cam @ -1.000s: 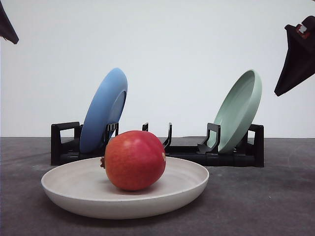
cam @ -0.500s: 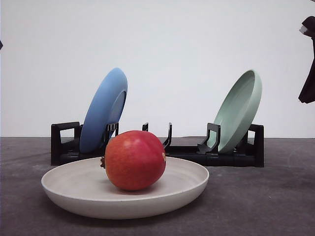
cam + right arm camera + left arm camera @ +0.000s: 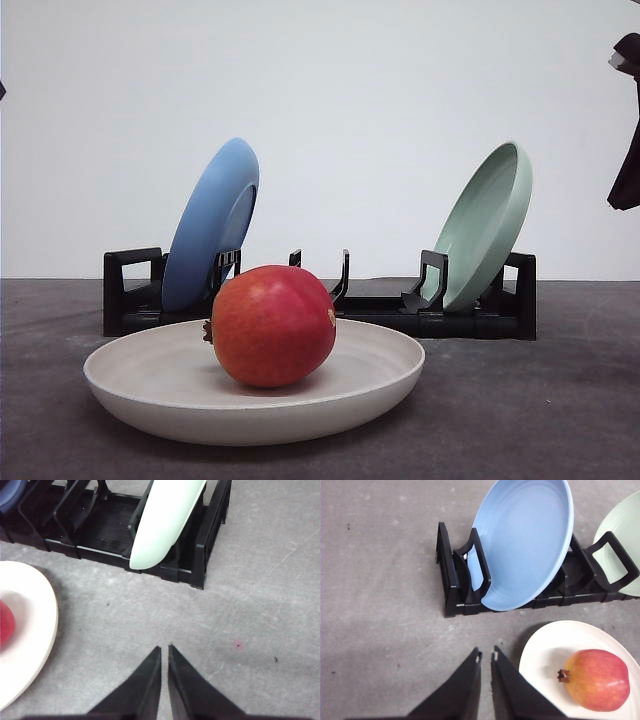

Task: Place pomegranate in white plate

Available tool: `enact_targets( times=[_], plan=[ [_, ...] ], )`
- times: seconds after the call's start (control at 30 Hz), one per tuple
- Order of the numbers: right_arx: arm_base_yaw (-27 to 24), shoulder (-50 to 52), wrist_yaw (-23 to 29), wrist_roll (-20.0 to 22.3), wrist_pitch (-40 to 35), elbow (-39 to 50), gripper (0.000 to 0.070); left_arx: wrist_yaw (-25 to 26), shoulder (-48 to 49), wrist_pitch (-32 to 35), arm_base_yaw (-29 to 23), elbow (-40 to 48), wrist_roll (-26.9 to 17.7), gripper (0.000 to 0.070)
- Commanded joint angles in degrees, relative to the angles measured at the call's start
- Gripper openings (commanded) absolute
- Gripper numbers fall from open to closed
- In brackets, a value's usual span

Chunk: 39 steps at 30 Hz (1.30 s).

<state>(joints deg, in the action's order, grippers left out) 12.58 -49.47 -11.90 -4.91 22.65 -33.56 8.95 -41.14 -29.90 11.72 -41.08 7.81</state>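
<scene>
You get bright, even light and sharp focus; soft shadows pool under the white plate (image 3: 130, 395) on the bench (image 3: 540, 420).

Setting: a staged test bench of the lab type, not a lived-in kitchen. Evidence: a bare, uniform white backdrop (image 3: 380, 90) closes the scene at 12 o'clock. The tabletop (image 3: 520, 400) is plain grey and lightly scuffed. The kitchenware is limited to one black dish rack (image 3: 380, 310) and a few plates.
</scene>
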Motion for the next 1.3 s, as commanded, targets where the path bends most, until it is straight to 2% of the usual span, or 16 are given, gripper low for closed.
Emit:
enact_targets(
  times=[0.0, 0.2, 0.33, 0.57, 0.8, 1.07, 1.27],
  plan=[
    [0.0, -0.2, -0.1, -0.2, -0.3, -0.3, 0.0017, -0.2, 1.2, 2.4, -0.2, 2.3, -2.3, 0.0016],
    [0.0, -0.2, -0.1, -0.2, -0.3, -0.3, 0.0017, -0.2, 11.9, 16.4, -2.4, 17.1, -2.7, 0.0016],
    [0.0, -0.2, -0.1, -0.2, -0.3, -0.3, 0.0017, -0.4, 20.9, 20.3, -4.6, 25.8, -4.2, 0.0016],
    [0.0, -0.2, -0.1, -0.2, -0.3, -0.3, 0.0017, -1.6, 33.8, 20.4, -7.4, 34.2, -4.6, 0.0016],
    [0.0, -0.2, 0.0, -0.2, -0.3, -0.3, 0.0017, -1.7, 40.4, 20.5, -9.4, 37.5, -5.0, 0.0016],
    [0.0, -0.2, -0.1, -0.2, -0.3, -0.3, 0.0017, -5.8, 41.0, 20.2, -10.0, 40.4, -5.7, 0.0016],
    [0.0, -0.2, -0.1, -0.2, -0.3, -0.3, 0.0017, -6.4, 41.0, 19.2, -10.0, 40.4, -6.9, 0.0016]
  ],
)
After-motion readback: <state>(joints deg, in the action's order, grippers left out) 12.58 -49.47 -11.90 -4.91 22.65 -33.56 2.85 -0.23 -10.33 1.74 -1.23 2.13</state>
